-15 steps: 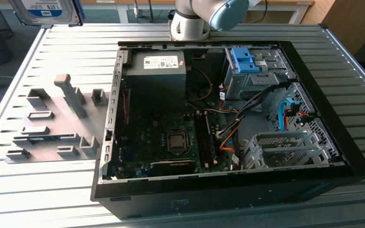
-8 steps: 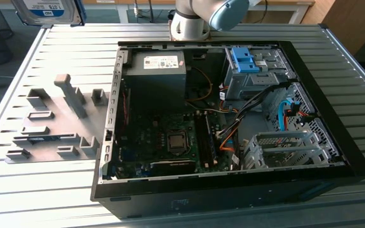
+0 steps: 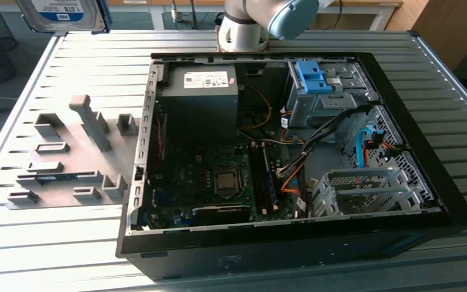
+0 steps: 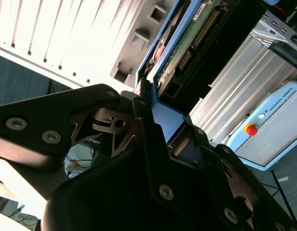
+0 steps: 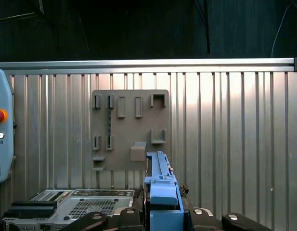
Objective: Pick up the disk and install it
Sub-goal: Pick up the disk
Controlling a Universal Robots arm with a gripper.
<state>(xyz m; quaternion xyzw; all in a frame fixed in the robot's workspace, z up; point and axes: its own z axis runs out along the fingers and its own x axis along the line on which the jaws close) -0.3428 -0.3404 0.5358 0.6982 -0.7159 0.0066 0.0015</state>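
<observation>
The flat rectangular silver metal disk [image 3: 61,15], with a white-and-blue label on its face and a blue plastic carrier frame at its edge, was held clear of the ribbed metal counter [image 3: 71,243] at the top of the exterior view, toward that view's left. The dark hand [image 4: 162,115] was opening around it, with its fingers still on either side of the blue frame.

The second wrist view showed the disk's [image 4: 187,43] green circuit-board underside and connector pins, which the exterior view did not. The first wrist view caught the disk [image 5: 161,192] edge-on, a narrow blue strip rising from the hand [image 5: 162,219]. Beyond it lay the flat grey fixture plate [image 5: 129,130] with its raised holders. A light-blue pendant with a red button [image 5: 1,130] sat at that view's edge.

The exterior view showed the open black computer case [image 3: 298,158] lying beside the grey plate [image 3: 63,158]. Inside it sat a large grey power-supply box [image 3: 197,91], a dark motherboard [image 3: 217,176], silver drive cages [image 3: 363,188], bundled cables and a bare blue plastic latch [image 3: 311,76].
</observation>
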